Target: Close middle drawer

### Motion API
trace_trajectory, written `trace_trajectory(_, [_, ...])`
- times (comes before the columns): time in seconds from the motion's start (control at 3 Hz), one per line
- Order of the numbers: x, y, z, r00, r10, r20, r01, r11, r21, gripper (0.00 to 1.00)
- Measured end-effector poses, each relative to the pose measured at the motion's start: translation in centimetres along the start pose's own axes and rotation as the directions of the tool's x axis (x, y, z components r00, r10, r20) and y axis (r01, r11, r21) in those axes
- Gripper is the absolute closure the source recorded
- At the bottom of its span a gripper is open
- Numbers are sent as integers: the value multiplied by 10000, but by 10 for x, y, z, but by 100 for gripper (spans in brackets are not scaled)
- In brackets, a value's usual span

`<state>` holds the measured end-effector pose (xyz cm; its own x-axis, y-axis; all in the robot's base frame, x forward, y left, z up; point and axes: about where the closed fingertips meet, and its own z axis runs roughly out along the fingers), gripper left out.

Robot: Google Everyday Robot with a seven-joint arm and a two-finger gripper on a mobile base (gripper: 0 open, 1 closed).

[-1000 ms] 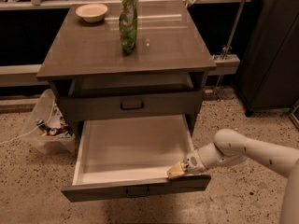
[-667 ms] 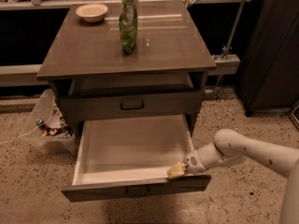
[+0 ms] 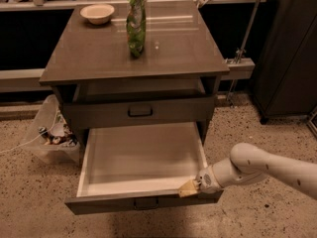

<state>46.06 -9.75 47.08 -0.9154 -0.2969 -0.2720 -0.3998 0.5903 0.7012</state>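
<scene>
The middle drawer (image 3: 143, 157) is pulled far out of the grey-brown cabinet (image 3: 133, 53). Its pale whitish box is empty. Its flat front (image 3: 109, 205) faces me at the bottom, with a small dark handle (image 3: 146, 203) at its centre. My gripper (image 3: 189, 188) comes in from the right on a white arm (image 3: 262, 168). Its tan tip rests at the top edge of the drawer front, near the right corner. The closed drawer above (image 3: 140, 111) has a like handle.
A green bag (image 3: 135, 21) and a pale bowl (image 3: 97, 13) stand on the cabinet top. A clear bin with clutter (image 3: 49, 135) sits on the floor at the left. A dark cabinet (image 3: 290, 48) stands at the right. Speckled floor (image 3: 257, 133) lies around.
</scene>
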Motion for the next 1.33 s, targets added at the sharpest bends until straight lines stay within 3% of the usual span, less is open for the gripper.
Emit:
trace_trajectory(0.33, [27,3,0,9999,116,22,-117,9999,51,100])
trace_trajectory(0.67, [41,-11,7,9985,553,-14,-553,9985,-10,100])
trace_trajectory(1.33, [32,-38,29,9960,886,-131,-885,9961,18,100])
